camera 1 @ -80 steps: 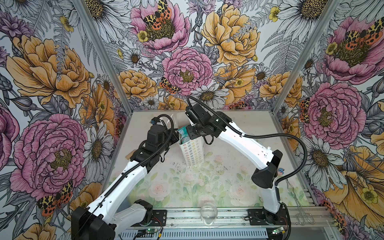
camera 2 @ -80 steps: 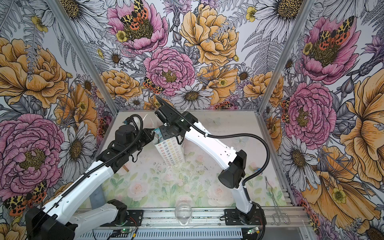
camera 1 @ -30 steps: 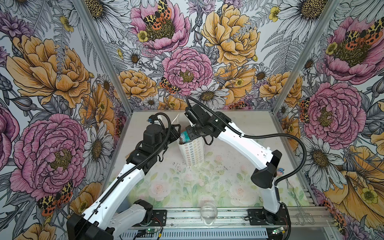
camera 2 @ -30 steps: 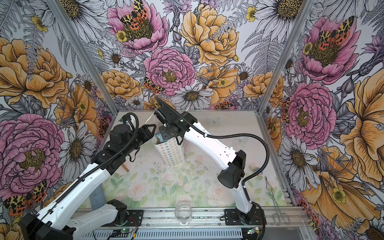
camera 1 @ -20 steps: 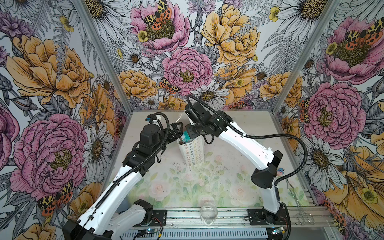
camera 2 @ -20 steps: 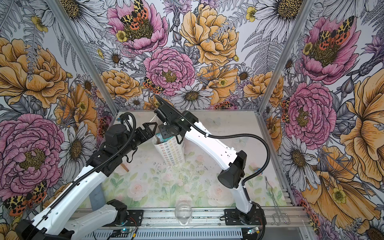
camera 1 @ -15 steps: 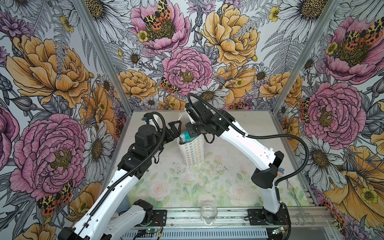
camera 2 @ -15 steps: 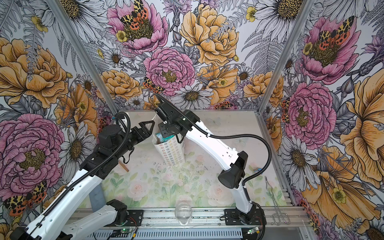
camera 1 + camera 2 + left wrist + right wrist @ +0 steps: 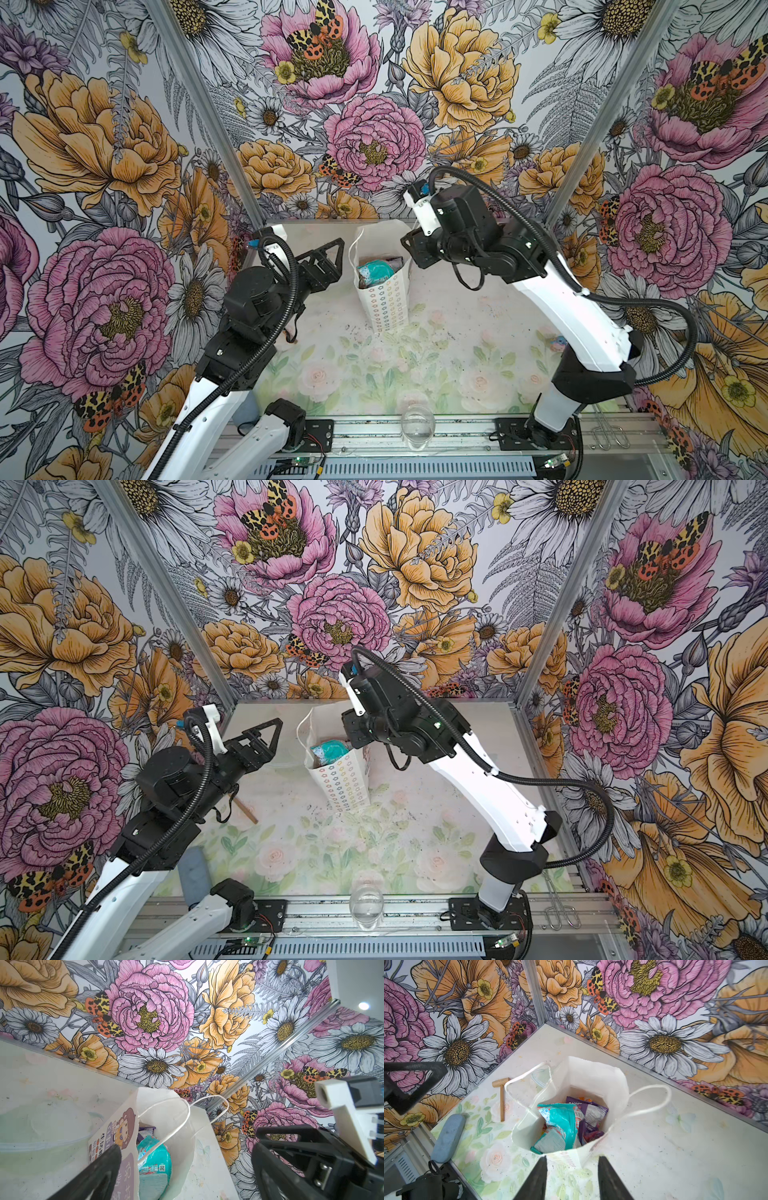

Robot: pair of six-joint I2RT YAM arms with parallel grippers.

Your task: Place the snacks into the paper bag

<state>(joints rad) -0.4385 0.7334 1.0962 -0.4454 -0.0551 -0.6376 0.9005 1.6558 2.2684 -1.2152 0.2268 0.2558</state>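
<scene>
In both top views, a tall white paper bag printed with coloured flower rings (image 9: 384,301) is seen upright, a teal crinkly plastic packet (image 9: 376,269) lodged in its mouth. The left gripper (image 9: 336,259) is held beside it.

In the left wrist view, that claw is shown spread wide, with the bag beyond it.

In the right wrist view, the right gripper (image 9: 572,1158) is parted partway over the bag's near rim. Whether it touches the rim cannot be told. A purple plastic packet (image 9: 593,1111) is tucked beside the teal one.
</scene>
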